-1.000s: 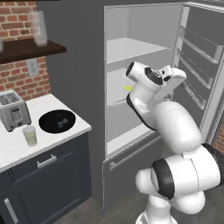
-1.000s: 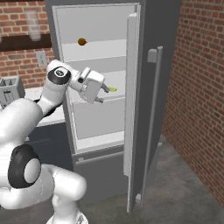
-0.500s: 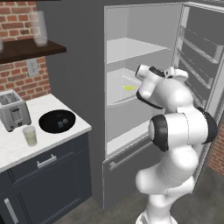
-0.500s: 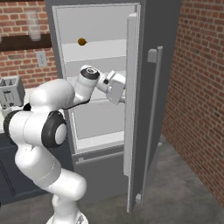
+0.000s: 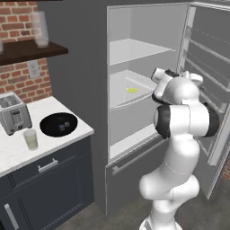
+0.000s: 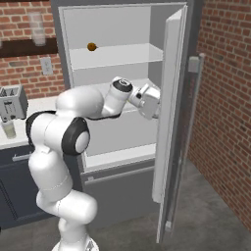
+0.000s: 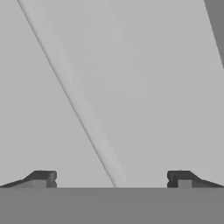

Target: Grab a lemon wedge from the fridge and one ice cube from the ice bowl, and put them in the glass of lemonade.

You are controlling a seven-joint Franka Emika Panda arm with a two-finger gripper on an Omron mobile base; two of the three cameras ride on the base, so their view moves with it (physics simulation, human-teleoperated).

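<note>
The grey fridge (image 5: 81, 67) stands open. The small yellow-green lemon wedge (image 5: 131, 90) lies on its middle shelf, with nothing touching it. My hand (image 6: 148, 99) hovers in the fridge opening at that shelf's height, close to the inner side of the door (image 6: 169, 98). In the hand view my gripper (image 7: 111, 179) is open, with its fingertips (image 7: 43, 178) wide apart, nothing between them, facing a plain grey surface with a pale ridge. On the white counter sit the black ice bowl (image 5: 58, 124) and the glass of lemonade (image 5: 30, 139), far left of the arm.
A toaster (image 5: 13, 118) stands behind the glass on the counter (image 5: 13, 155). A round orange-brown ball (image 6: 91, 46) rests on the fridge's top shelf. A frosted glass (image 5: 40, 29) stands on a wall shelf. A brick wall (image 6: 220, 98) rises right of the door.
My arm has swung right, from beside the lemon wedge towards the fridge door. The wedge still lies in the same spot on its shelf.
</note>
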